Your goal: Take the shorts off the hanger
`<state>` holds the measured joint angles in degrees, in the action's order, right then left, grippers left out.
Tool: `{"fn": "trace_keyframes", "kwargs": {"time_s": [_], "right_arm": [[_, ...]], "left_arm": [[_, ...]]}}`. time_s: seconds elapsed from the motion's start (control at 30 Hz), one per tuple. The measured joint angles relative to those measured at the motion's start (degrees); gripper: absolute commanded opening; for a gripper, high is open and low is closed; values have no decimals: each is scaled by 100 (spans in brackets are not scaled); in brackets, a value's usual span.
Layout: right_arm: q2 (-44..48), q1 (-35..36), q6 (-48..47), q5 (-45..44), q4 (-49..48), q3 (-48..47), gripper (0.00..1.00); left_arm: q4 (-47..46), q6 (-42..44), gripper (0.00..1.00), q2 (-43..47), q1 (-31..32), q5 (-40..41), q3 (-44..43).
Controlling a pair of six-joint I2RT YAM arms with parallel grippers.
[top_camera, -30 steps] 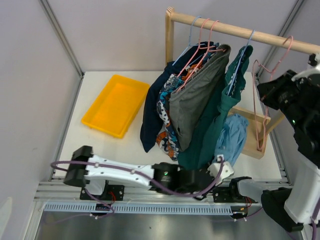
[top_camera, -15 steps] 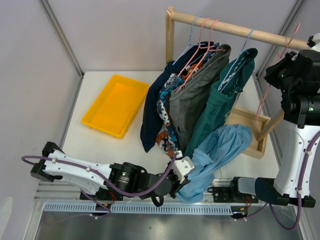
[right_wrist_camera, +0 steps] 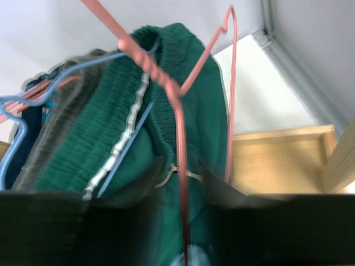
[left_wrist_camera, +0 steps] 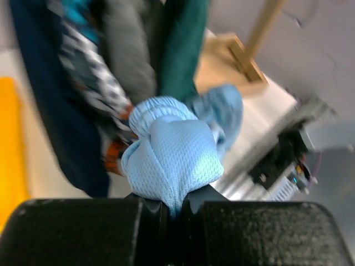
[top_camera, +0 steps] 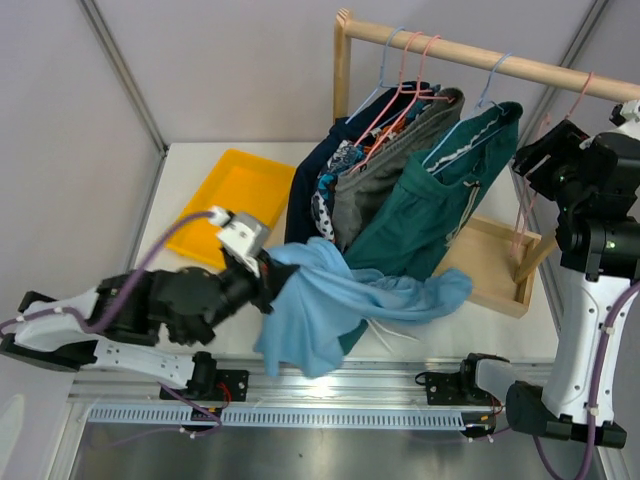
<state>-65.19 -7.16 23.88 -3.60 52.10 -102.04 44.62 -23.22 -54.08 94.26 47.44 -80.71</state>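
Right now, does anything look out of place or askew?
Yes. The light blue shorts stretch sideways, bunched in the left gripper and trailing over the table toward the teal shorts, which hang slanted. The right gripper is letting go of an empty pink hanger.

Cannot see where the left gripper (left_wrist_camera: 175, 206) meets the light blue shorts (left_wrist_camera: 173, 158) in the left wrist view: bunched cloth over the pinch line, both fingers cut off by the bottom edge. Behind, only smears of navy shorts (left_wrist_camera: 50, 111), patterned shorts (left_wrist_camera: 91, 83), grey shorts (left_wrist_camera: 130, 50) and teal shorts (left_wrist_camera: 180, 44); yellow tray (left_wrist_camera: 10, 149) clipped at the left edge. In the right wrist view, 2 blurred dark fingers of the right gripper (right_wrist_camera: 183, 221) either side of the pink hanger (right_wrist_camera: 180, 138); unclear whether touching the wire. From above, wooden rail (top_camera: 470, 60) cut off at the right edge.
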Motion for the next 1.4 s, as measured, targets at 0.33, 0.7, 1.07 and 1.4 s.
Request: {"fn": "trace_keyframes", "kwargs": {"time_s": [0.33, 0.7, 1.07, 1.4], "right_arm": [[859, -11, -68, -522, 173, 356, 99], [1996, -11, -70, -850, 417, 1145, 99], [2424, 229, 2, -667, 450, 1679, 99], [2522, 470, -33, -905, 507, 1641, 100]], "left_arm": [[170, 1784, 0, -98, -1856, 275, -1858], [372, 2479, 0, -2114, -6096, -1873, -4406], [-358, 2114, 0, -4669, -8319, -3154, -6006], [-1941, 1753, 8, -4269, -8480, -2951, -2037]]}}
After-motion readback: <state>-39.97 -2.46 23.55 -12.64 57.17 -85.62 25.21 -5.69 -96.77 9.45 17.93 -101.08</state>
